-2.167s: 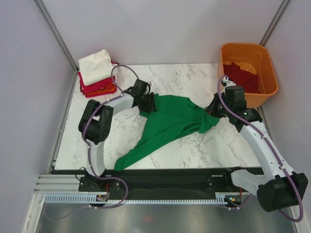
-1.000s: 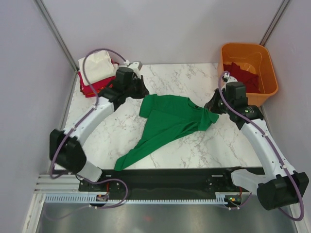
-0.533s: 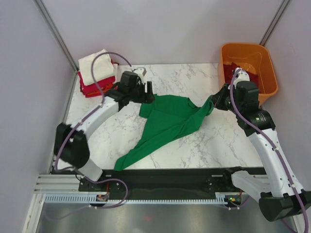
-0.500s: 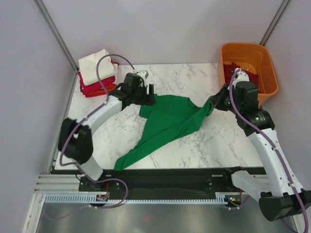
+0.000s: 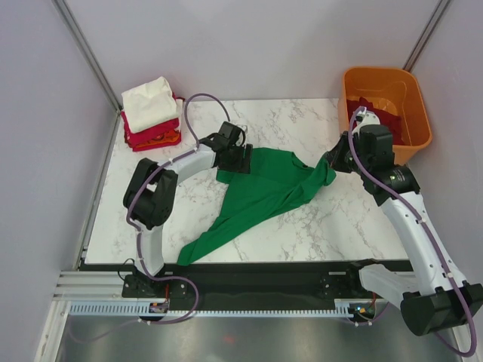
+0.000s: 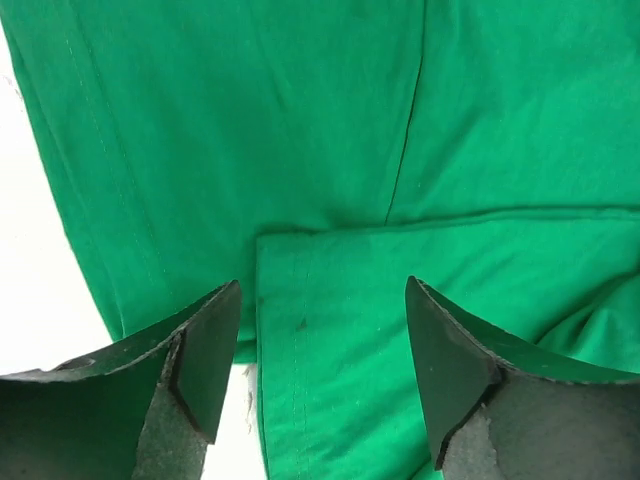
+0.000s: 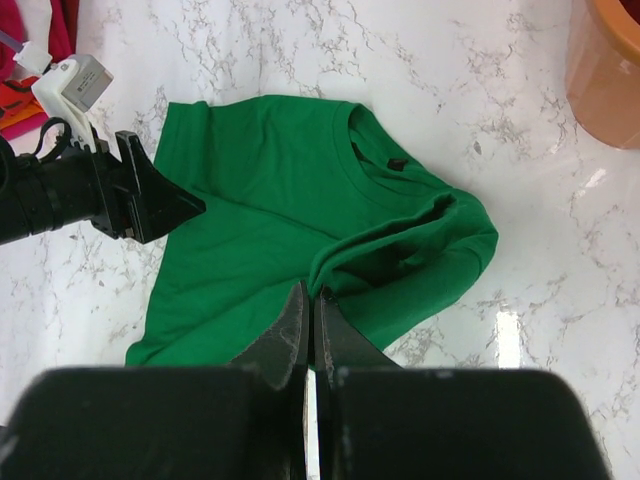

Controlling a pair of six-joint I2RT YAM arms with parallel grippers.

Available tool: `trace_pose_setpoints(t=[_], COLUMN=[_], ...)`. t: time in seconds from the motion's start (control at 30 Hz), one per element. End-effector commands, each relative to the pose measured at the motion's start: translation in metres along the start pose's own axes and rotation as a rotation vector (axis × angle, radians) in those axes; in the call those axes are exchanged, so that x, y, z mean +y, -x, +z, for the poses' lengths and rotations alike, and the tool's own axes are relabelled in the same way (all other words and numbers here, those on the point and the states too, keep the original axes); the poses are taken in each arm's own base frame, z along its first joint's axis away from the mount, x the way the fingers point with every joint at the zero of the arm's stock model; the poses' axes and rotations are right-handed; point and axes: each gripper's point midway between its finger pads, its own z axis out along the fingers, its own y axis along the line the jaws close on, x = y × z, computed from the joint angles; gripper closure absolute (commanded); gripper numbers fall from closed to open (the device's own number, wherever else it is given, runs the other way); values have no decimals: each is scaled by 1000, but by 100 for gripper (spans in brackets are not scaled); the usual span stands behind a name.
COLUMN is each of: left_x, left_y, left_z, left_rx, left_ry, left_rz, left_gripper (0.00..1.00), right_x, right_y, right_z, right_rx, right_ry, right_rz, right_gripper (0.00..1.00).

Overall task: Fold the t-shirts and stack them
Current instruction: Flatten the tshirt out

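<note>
A bright green t-shirt (image 5: 260,188) lies crumpled across the middle of the marble table, one end trailing toward the front edge. My left gripper (image 5: 240,157) is open at its upper left sleeve; in the left wrist view the fingers (image 6: 205,350) straddle the green sleeve hem (image 6: 330,330). My right gripper (image 5: 330,162) is shut on the shirt's right shoulder, pinching a green fold (image 7: 400,250) and holding it lifted. A stack of folded shirts, cream-white (image 5: 151,103) on top of red (image 5: 147,134) and orange, sits at the back left corner. Dark maroon cloth (image 5: 375,113) lies in the tub.
An orange plastic tub (image 5: 417,121) stands at the back right corner. Grey walls close in the table on the left, back and right. A black rail runs along the table's front edge (image 5: 256,271).
My left gripper has stayed at the green shirt's left sleeve. My right gripper has lifted the right shoulder fold slightly and stays shut on it.
</note>
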Motion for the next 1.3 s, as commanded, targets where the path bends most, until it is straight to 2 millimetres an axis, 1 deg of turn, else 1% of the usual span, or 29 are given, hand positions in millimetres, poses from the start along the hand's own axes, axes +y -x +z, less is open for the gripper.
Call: trace_pose_setpoints(t=[0.0, 0.13, 0.23, 0.37, 0.4, 0.5, 0.53, 0.6, 0.63, 0.7, 0.73, 0.77, 0.9, 0.97, 1.0, 1.03, 1.13, 1.17, 1.23, 1.27], left_x=[-2, -2, 0, 1, 1, 1, 0, 0, -2, -1, -2, -2, -5, -10, -8, -7, -7, -14, -19, -24], left_y=[17, 8, 3, 1, 0, 2, 2, 1, 0, -1, -1, 0, 6, 19, 19, 28, 41, 56, 70, 81], left_z=[6, 13, 17, 19, 19, 19, 19, 19, 19, 19, 19, 18, 9, -5, -13, -27, -57, -84, -113, -142], left_rx=[-46, -22, -11, -5, -5, -7, -9, -4, -3, 0, -1, -2, -25, -64, -62, -90, -143, -207, -275, -341], left_ry=[14, 21, 33, 40, 39, 38, 36, 33, 27, 28, 26, 26, 20, 8, 20, 37, 48, 28, 8, -11], left_rz=[46, 52, 55, 53, 52, 52, 52, 49, 50, 47, 48, 49, 50, 51, 53, 52, 58, 58, 58, 58], left_gripper=[27, 32, 33, 40, 41, 48, 54, 62, 72, 84, 95, 98, 98, 98, 98, 98, 98, 98, 98, 98], right_x=[1, 2, 3, 4, 4, 4, 4, 4, 4, 4, 4, 4, 4, 3, 4, 4, 7, 8, 13, 15], right_y=[4, 5, 5, 3, 4, 4, 3, 4, 3, 3, 3, 4, 4, 4, 3, 3, 10, 13, 23, 28], right_z=[3, 6, 7, 8, 8, 8, 8, 8, 8, 8, 8, 8, 8, 8, 9, 9, 7, 5, -1, -6], right_rx=[-8, -1, 3, 10, 8, 8, 9, 6, 9, 8, 10, 7, 7, 9, 11, 11, -4, -13, -37, -54], right_ry=[-3, 1, 6, 11, 11, 10, 9, 11, 9, 10, 11, 9, 9, 8, 9, 9, 13, 15, 26, 32], right_rz=[-16, -16, -12, -14, -14, -14, -13, -15, -13, -14, -15, -14, -14, -14, -15, -15, -16, -17, -17, -16], right_gripper=[100, 100, 100, 100, 100, 100, 100, 100, 100, 100, 100, 100, 100, 100, 100, 100, 100, 100, 100, 100])
